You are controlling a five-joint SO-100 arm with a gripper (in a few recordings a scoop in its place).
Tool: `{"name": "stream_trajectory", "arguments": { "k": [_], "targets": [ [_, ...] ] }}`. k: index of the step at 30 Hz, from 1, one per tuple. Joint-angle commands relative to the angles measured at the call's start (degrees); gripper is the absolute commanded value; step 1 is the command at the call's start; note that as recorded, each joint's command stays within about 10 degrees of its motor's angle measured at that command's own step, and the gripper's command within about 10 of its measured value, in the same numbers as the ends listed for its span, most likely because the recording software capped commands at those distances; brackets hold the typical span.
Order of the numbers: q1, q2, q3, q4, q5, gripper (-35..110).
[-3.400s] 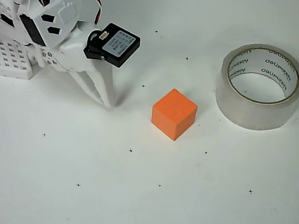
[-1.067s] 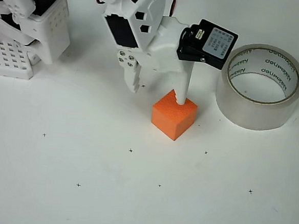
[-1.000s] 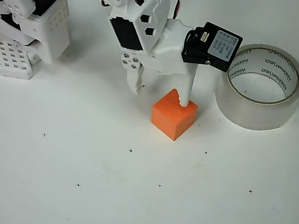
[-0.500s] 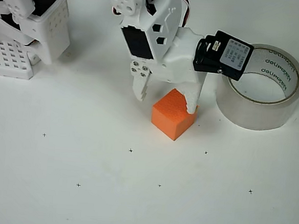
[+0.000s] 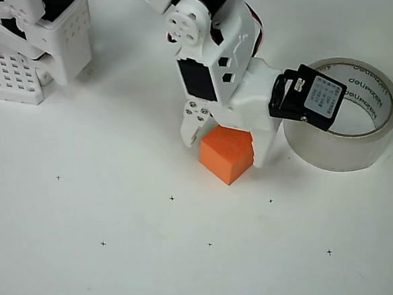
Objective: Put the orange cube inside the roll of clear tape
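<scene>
The orange cube (image 5: 225,158) rests on the white table near the middle of the overhead view, its far part covered by the white arm. My gripper (image 5: 225,143) is open and straddles the cube, one finger (image 5: 189,128) at its left side and the other finger (image 5: 264,151) at its right side. Whether the fingers touch the cube I cannot tell. The roll of clear tape (image 5: 349,141) lies flat to the right, its white core with green lettering facing up; the gripper's black servo covers its left rim.
A white perforated block (image 5: 12,80) with a tiny orange piece sits at the left edge, beside the arm's white base (image 5: 47,22). Small black cross marks dot the table (image 5: 175,254). The near half of the table is bare.
The arm has swung from the left over to the cube, then moved right and down, so the open fingers now stand on either side of the cube. Cube and tape have not moved.
</scene>
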Motion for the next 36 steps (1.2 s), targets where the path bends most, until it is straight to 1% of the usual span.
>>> {"name": "stream_trajectory", "arguments": {
  "k": [1,3,8,13,18,22,26,36],
  "targets": [
    [-1.41,-0.70,-4.83,-0.62,-0.09,43],
    [-1.85,-1.49,-4.83,-0.62,0.00,41],
    [-2.11,-1.05,-4.66,-0.26,0.09,24],
    [-2.64,2.02,-4.66,-0.26,0.97,18],
    [-2.81,7.80,-4.66,0.09,0.53,18],
    [-2.81,11.85,-4.83,4.39,0.26,18],
    [-3.60,16.06,-5.10,5.27,0.09,18],
    [-7.82,15.03,-14.77,7.65,-0.70,18]
  ]
}}
